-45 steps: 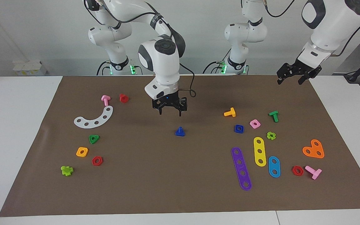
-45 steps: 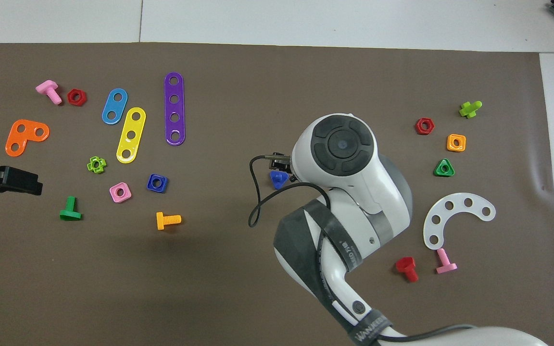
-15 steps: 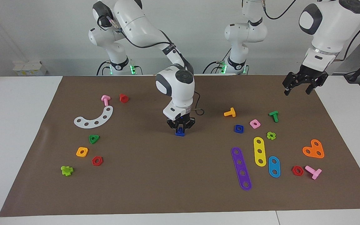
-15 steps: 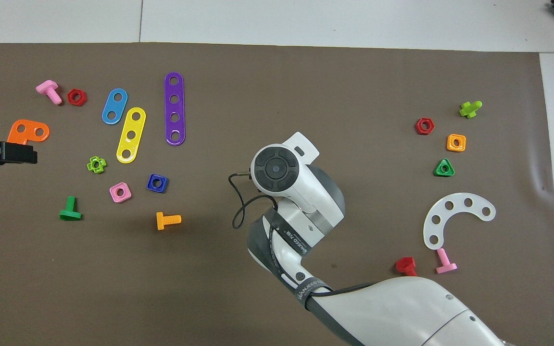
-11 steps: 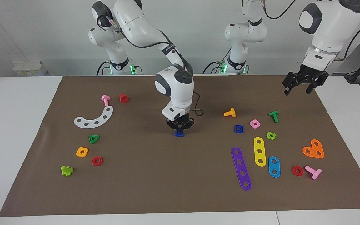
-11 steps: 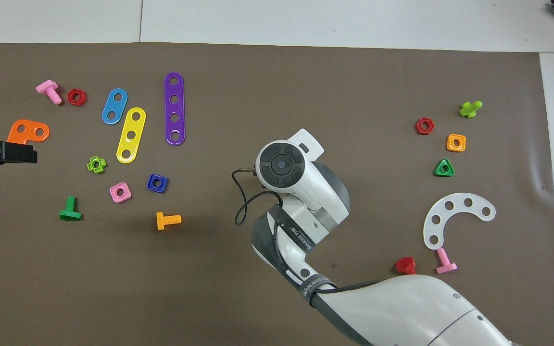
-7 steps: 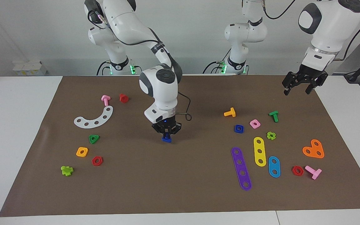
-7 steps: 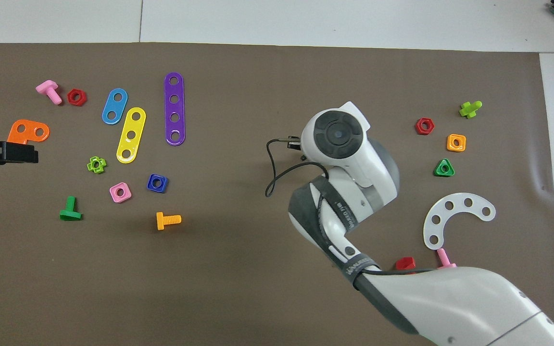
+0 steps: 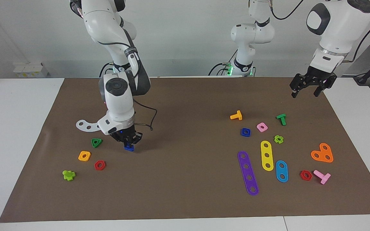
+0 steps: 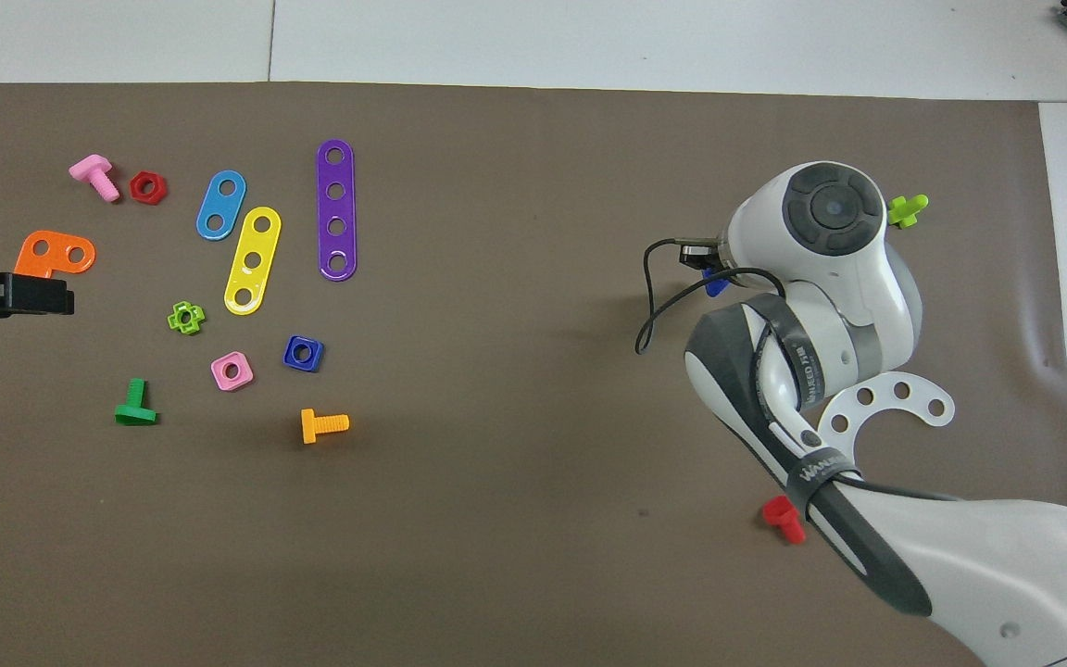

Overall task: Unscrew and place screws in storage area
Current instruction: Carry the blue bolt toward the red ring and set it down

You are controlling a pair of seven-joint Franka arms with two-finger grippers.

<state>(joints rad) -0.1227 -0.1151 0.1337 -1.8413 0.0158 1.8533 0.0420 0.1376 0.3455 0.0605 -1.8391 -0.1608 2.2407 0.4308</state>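
Fingers of right gripper pinch blue bolt; left gripper waits, spread.

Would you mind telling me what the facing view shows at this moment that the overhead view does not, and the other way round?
Only the facing view shows the right gripper shut on the blue screw, with the green triangle nut, orange square nut and a red hex nut nearby. Only the overhead view shows the red bolt. Both show the left gripper waiting, and the purple strip.
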